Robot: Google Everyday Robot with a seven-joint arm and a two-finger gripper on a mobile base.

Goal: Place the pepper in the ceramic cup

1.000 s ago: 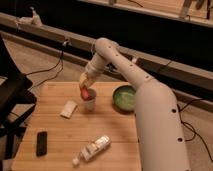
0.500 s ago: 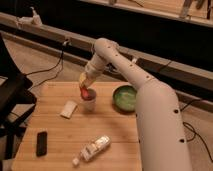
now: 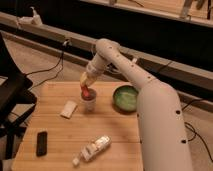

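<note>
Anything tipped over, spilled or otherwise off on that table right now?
Only the clear plastic bottle near the front edge: it lies on its side rather than standing, with no spill visible. The gripper is letting go of the pepper right over the upright ceramic cup. The green bowl sits upright.

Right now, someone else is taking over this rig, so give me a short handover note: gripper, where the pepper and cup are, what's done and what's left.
Gripper: just above the cup, letting go of the pepper, which is at the cup's mouth.
Cup: upright on the wooden table, between the white packet and the green bowl.
Also on the table: a bottle lying on its side near the front, a black device at the front left.
Done: pepper picked up and brought over the cup.
Left: finish the release, pull the arm clear.
</note>
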